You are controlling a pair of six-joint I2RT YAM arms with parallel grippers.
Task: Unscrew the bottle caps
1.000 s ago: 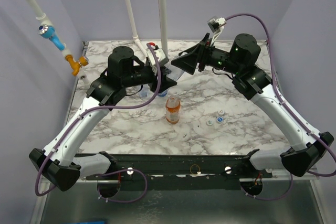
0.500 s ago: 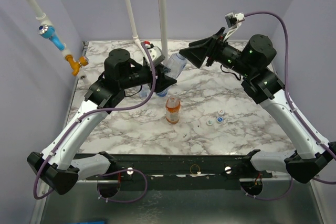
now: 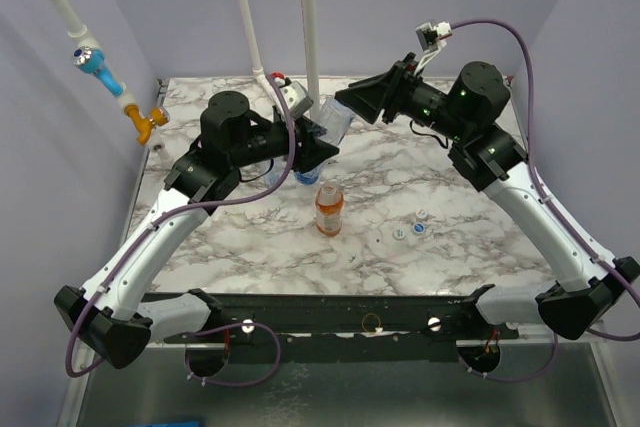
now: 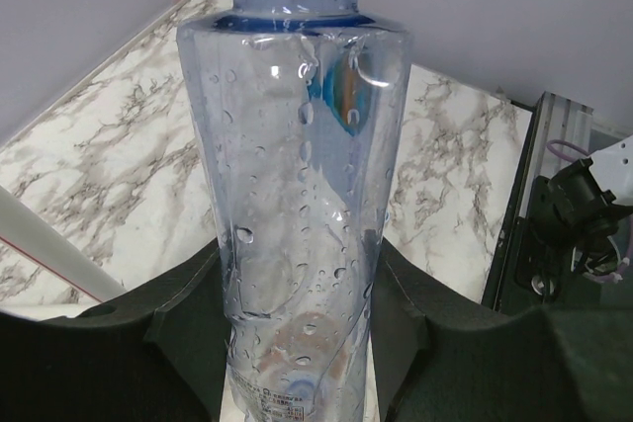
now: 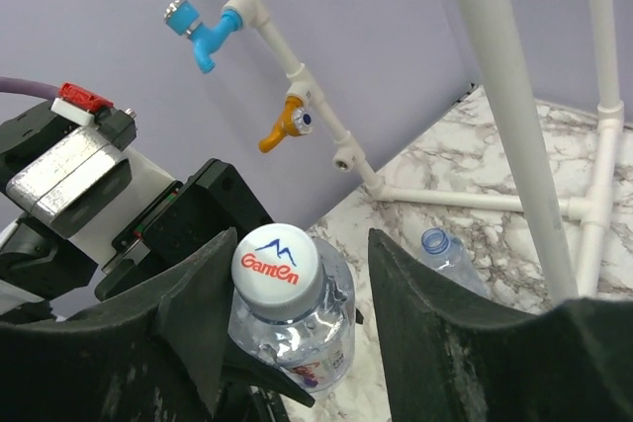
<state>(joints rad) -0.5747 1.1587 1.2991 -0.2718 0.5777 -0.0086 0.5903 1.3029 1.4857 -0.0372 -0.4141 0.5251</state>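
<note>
My left arm [image 3: 160, 237] rose from its base at the near edge, bent at the elbow and reached toward the middle of the table [image 3: 450, 267]. The left gripper [image 3: 318, 147] was raised off the marble and pinched a clear bottle [image 3: 335, 122] at its lower body. The bottle tilted up and away toward the other arm. In the left wrist view its fingers [image 4: 183, 328] pressed on both sides of the wet bottle [image 4: 307, 175].

The cap [image 5: 276, 264] was on the bottle's neck, between the spread fingers of the right gripper [image 3: 358, 105]. One finger sat close beside the cap and the other stood off with a clear gap. I could not tell whether the near one touched. My right arm [image 3: 530, 207] climbed from its base, folded high and pointed back toward the left arm.

An orange bottle [image 3: 329, 209] stood upright below the grippers, with loose caps [image 3: 399, 233] near it.

From above the cap was hidden by the right fingers. The left wrist view cut off the bottle's base and most of its cap. An open bottle [image 5: 442, 249] showed only its neck and part of its body.
</note>
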